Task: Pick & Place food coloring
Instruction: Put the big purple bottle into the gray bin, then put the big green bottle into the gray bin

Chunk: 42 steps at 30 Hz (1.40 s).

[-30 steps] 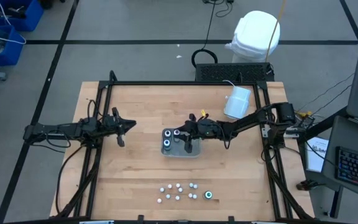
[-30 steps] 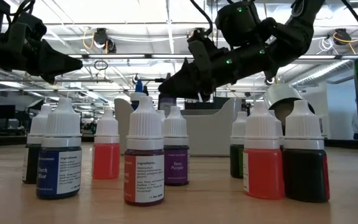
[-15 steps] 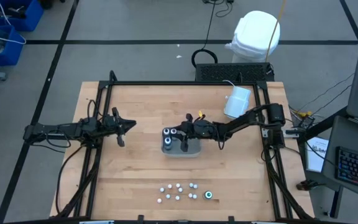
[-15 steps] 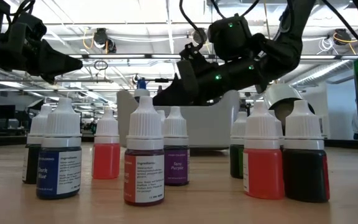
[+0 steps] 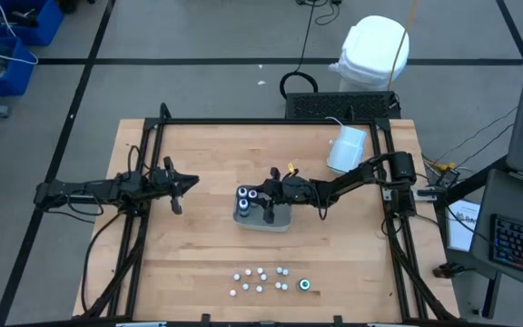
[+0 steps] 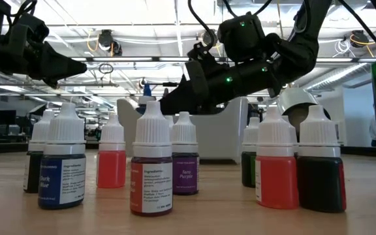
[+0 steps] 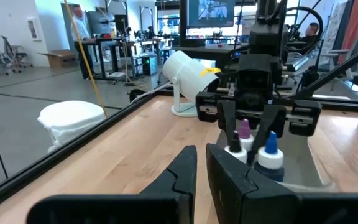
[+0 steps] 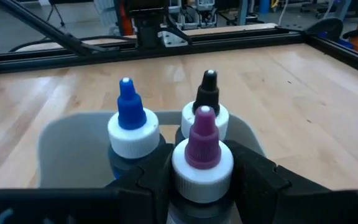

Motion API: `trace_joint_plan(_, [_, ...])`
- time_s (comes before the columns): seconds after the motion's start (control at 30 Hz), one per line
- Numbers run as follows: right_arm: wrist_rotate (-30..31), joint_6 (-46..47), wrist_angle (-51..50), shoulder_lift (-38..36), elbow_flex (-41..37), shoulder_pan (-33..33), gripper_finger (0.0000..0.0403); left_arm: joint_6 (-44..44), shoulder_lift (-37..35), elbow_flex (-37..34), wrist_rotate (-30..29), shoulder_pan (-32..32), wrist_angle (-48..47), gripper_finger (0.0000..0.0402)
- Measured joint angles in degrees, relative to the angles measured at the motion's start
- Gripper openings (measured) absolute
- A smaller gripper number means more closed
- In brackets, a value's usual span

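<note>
At the table's near edge, a cluster of small white-capped food coloring bottles [image 5: 260,279] stands in loose rows, with one green-topped bottle [image 5: 304,285] at the right end of the group. In the low view they fill the foreground: blue, red, purple and dark green liquids, all upright and apart from both arms.

Farther in, at the middle of the table, sits the grey plastic tray [image 5: 284,221]. Three larger bottles stand upright in its left end, close together. The purple-tipped bottle [image 8: 202,152] stands between the fingers of the right gripper [image 5: 268,203]; the fingers flank its white cap on both sides, but whether they are pressing it or have let go cannot be told. Just beside it are the blue-tipped bottle [image 8: 132,124] and, behind, the black-tipped bottle [image 8: 206,104]. The rest of the tray holds nothing.

To the left of the tray and well apart from it, the left gripper [image 5: 176,193] hovers above bare wood, its fingers nearly together with only a thin gap, holding nothing.

At the table's far right corner stands a white cylinder [image 5: 347,149] tilted on a stand, near the right arm's base.
</note>
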Motion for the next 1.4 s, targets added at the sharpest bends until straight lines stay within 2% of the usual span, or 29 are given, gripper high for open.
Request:
trace_joint_plan(0.27, [-0.3,-0.6,0.6,-0.3,-0.2,1.2,0.018,0.0,0.0,0.0,0.0,0.0,0.0,0.004])
trace_joint_plan(0.47, [-0.2,-2.0,-0.2,-3.5,-0.2,1.2,0.0201,0.0,0.0,0.0,0.0,0.0,0.0,0.004])
trace_joint_plan(0.6, [-0.2,-4.7,-0.9,-8.7,-0.2,1.2,0.021,0.0,0.0,0.0,0.0,0.0,0.0,0.004])
trace_joint_plan(0.77, [-0.2,-5.7,-9.0,-20.1,-0.2,2.5,0.0214,0.0,0.0,0.0,0.0,0.0,-0.2,0.004])
trace_joint_plan(0.93, [-0.4,-9.8,-20.3,-30.4,-0.2,5.8,0.0199,0.0,0.0,0.0,0.1,0.0,-0.3,0.004])
trace_joint_plan(1.1, [-0.2,-9.9,-32.0,-38.3,-0.8,10.5,0.0154,-1.2,0.0,0.0,0.1,0.0,-0.4,0.004])
trace_joint_plan(1.23, [-0.2,-10.2,-30.8,-41.1,-4.7,15.8,0.0126,-1.1,0.0,0.0,0.1,0.0,-0.5,0.004])
trace_joint_plan(1.4, [-0.1,-9.5,-27.4,-41.5,-10.4,22.7,0.0126,-1.2,0.0,0.0,0.1,0.0,-0.8,0.004])
